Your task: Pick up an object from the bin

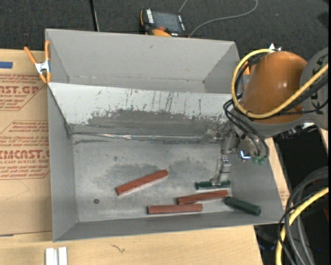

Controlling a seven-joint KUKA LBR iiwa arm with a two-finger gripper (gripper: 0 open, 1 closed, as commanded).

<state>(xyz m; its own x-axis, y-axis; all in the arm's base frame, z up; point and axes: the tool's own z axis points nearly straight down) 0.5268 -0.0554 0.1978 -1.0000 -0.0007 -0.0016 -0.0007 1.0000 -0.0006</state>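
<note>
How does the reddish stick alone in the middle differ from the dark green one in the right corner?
The reddish stick is longer and slants up rightward; the dark green stick is shorter and slants down rightward. The reddish stick lies well away from the claw, the green one close by. The reddish one lies flat on the bin floor, the green one rests partly up against the right side wall.

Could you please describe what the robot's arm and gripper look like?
The wrist carries a rounded, glossy orange cover, looped by yellow and black cables. Beneath it sits a slim gripper of bare grey metal, with a small green part beside it.
</note>
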